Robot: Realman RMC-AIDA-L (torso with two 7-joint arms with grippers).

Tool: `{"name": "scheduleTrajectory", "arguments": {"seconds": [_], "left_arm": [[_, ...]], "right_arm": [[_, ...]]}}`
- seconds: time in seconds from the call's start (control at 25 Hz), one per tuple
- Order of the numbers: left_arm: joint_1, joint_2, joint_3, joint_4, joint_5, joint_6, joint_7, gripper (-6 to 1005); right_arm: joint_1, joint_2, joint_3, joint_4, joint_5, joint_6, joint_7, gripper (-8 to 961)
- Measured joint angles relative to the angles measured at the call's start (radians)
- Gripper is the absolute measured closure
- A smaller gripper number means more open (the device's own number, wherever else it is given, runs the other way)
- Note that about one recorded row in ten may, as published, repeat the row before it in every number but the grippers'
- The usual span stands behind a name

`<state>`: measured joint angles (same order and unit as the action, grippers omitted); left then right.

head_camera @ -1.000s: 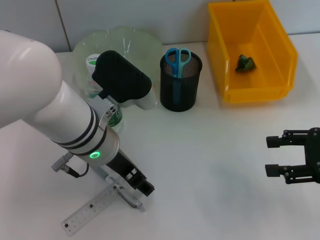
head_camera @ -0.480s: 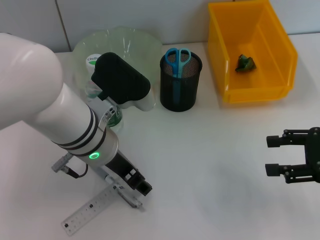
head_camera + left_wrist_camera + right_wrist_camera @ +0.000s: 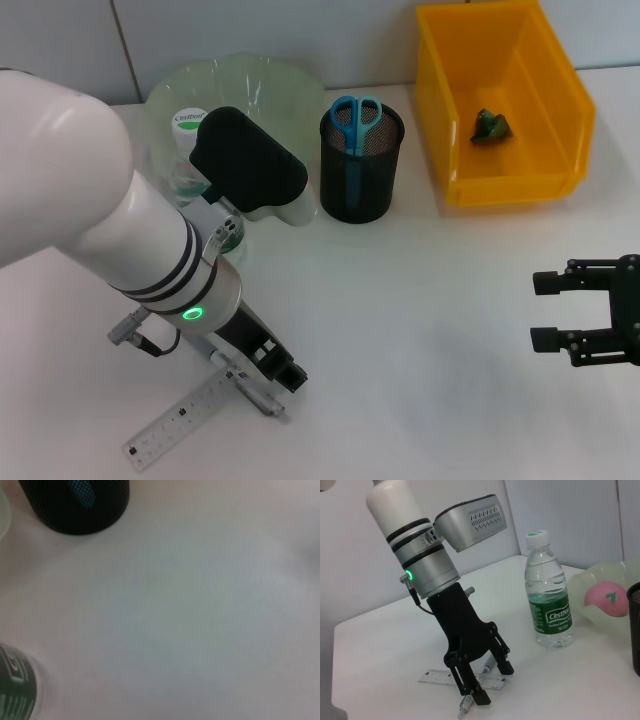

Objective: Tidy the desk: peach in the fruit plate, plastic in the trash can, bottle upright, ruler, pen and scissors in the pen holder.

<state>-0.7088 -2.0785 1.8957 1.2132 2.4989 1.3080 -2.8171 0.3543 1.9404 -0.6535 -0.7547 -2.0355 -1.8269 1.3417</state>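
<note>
My left gripper [image 3: 281, 371] is low over the table, open, its fingers both just right of the grey pen [image 3: 254, 397], as the right wrist view [image 3: 493, 682] shows. The clear ruler [image 3: 178, 418] lies under and beside the pen [image 3: 468, 703]. The water bottle [image 3: 548, 597] stands upright. The pink peach [image 3: 605, 599] sits in the pale green fruit plate [image 3: 262, 77]. Blue scissors [image 3: 354, 115] stand in the black mesh pen holder [image 3: 358, 185]. Green plastic [image 3: 491, 125] lies in the yellow bin [image 3: 515, 185]. My right gripper [image 3: 572, 311] hovers open and empty at the right.
The bottle [image 3: 187, 140] stands just behind my left arm, next to the plate. The pen holder [image 3: 75, 510] and the bottle's label [image 3: 14, 692] show in the left wrist view. White table between the two arms.
My left arm has shifted very slightly while its gripper stays low at the pen. The right arm has not moved.
</note>
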Motion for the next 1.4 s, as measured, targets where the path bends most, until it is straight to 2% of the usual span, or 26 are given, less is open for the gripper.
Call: {"name": "scheduleTrajectory", "arguments": {"seconds": [0.56, 0.76, 1.28, 1.4], "left_arm": [[-0.002, 0.0, 0.008, -0.018, 0.008, -0.006, 0.002, 292], [-0.006, 0.0, 0.008, -0.023, 0.008, -0.006, 0.002, 401], [-0.006, 0.0, 0.0, -0.014, 0.013, 0.002, -0.001, 551], [-0.003, 0.0, -0.022, 0.017, 0.004, 0.02, 0.0, 583]], "right_arm": [[0.0, 0.0, 0.002, 0.0, 0.004, -0.003, 0.006, 227], [0.0, 0.0, 0.002, 0.0, 0.006, -0.003, 0.007, 232], [0.001, 0.0, 0.002, 0.0, 0.006, -0.006, 0.017, 246], [0.002, 0.0, 0.007, 0.0, 0.006, -0.008, 0.018, 249]]}}
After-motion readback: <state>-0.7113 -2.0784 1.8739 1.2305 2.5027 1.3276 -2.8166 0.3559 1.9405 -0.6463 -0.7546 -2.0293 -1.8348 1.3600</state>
